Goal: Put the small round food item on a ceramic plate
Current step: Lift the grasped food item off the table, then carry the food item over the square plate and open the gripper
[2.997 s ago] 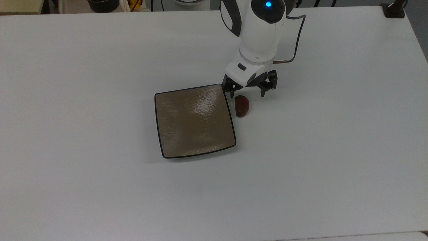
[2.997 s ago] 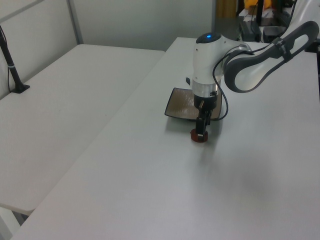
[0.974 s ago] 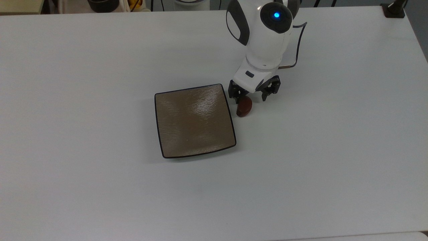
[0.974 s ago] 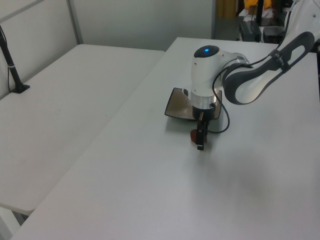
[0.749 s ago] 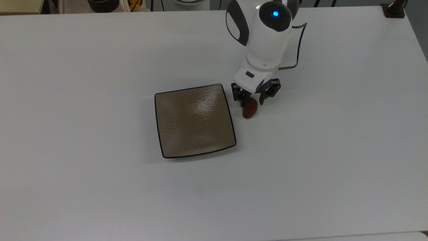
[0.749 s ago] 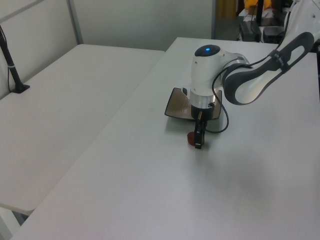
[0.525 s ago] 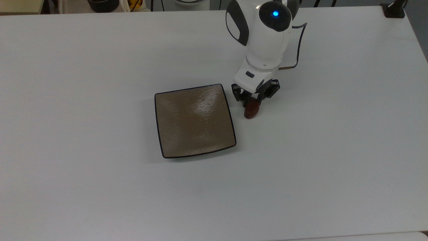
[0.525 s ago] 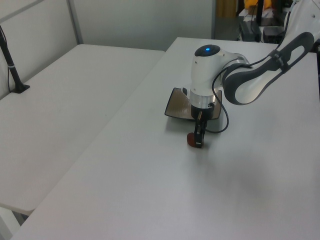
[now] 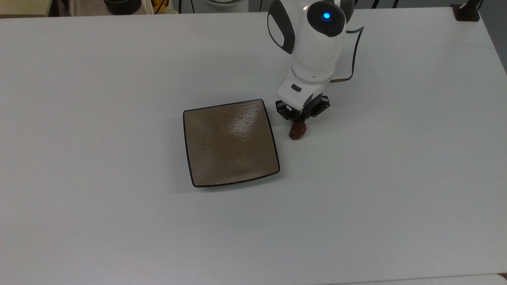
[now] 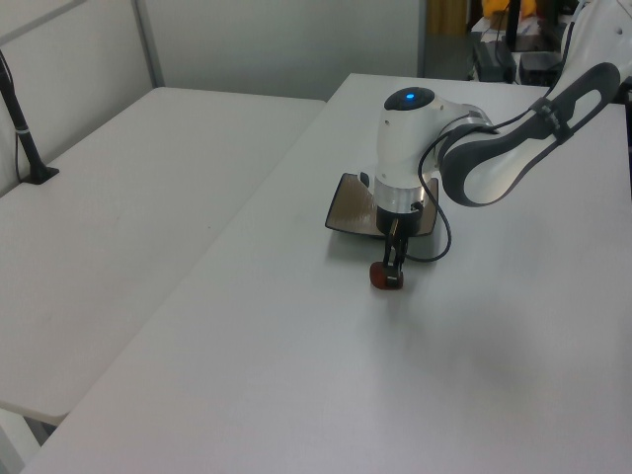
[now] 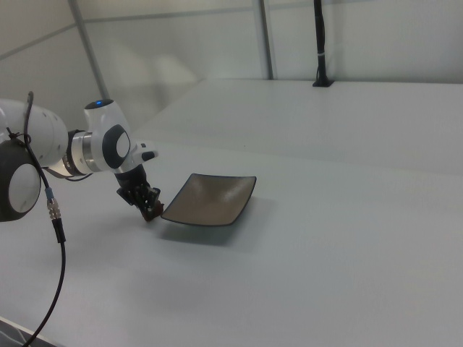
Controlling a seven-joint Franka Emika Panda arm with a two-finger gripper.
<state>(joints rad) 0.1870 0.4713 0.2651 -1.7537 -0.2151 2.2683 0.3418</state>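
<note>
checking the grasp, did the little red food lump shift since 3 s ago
Yes. The food item shifted toward the top view's right, away from the plate edge, as the gripper closed on it.

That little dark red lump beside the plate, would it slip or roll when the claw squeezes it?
Probably slippery: the small round food item looks glossy. Its rounded shape might roll, though the gripper appears shut on it.

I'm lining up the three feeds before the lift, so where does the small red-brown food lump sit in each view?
Top view: the food lump lies on the table, just off the plate's right edge, under the hand.
Left view: the lump is in front of the plate, at the hand's tip.
Right view: the lump is at the plate's left corner, mostly hidden by the hand.
Shared landmark: the square tan-brown plate.
</note>
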